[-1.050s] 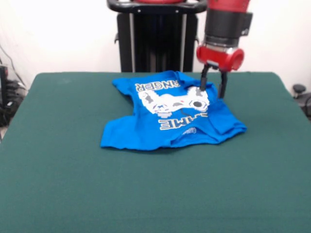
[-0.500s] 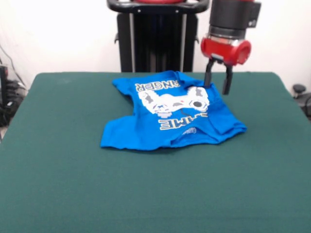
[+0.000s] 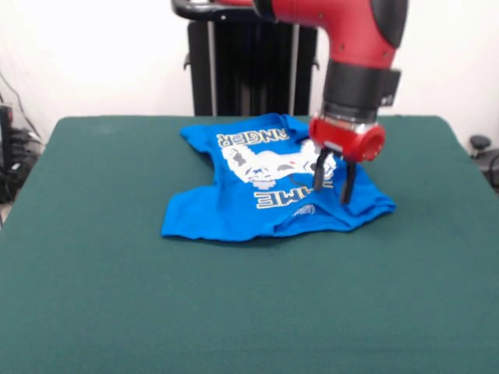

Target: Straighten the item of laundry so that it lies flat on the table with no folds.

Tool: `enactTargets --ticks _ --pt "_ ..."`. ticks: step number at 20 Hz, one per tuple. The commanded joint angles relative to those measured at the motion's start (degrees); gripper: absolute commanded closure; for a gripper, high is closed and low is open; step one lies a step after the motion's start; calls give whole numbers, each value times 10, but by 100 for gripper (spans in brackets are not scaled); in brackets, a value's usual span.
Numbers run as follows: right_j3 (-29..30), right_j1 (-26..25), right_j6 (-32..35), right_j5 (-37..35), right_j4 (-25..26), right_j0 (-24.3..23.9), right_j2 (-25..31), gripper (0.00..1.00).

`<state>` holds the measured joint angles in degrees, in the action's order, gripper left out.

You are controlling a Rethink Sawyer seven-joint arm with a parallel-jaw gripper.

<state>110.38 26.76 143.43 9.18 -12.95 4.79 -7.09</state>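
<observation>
The item of laundry (image 3: 257, 202), a bright blue T-shirt with a white-and-grey controller print and white lettering, lies on the dark green table (image 3: 234, 312) toward its far middle. It is rumpled, with a fold running along its right side and near hem. My gripper (image 3: 333, 193) hangs over the shirt's right part, beside the print, open with nothing between its two dark fingers. Whether the tips touch the cloth I cannot tell.
The red arm (image 3: 362, 47) comes down from the top right. A black pedestal (image 3: 249, 62) stands behind the table's far edge. Cables lie at the left edge (image 3: 12, 156), and a small dark object (image 3: 479, 144) sits beyond the right edge.
My gripper has come forward and down from the shirt's far right corner to over the shirt's right part. The shirt lies as before.
</observation>
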Motion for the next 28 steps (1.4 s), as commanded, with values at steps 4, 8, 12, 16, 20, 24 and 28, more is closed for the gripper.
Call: enactTargets --ticks 4,8,12,16,20,24,28 --pt "-13 -54 107 -9 -37 -5 94 0" --pt "12 -25 114 -58 -62 17 84 0" --pt "23 -10 110 -79 -72 26 77 0" --pt "28 6 104 -92 -74 26 71 0" --pt "29 20 104 -108 -83 37 58 0" --pt "24 8 104 -99 -84 38 60 0" --pt "12 -29 106 -59 -84 35 67 0"
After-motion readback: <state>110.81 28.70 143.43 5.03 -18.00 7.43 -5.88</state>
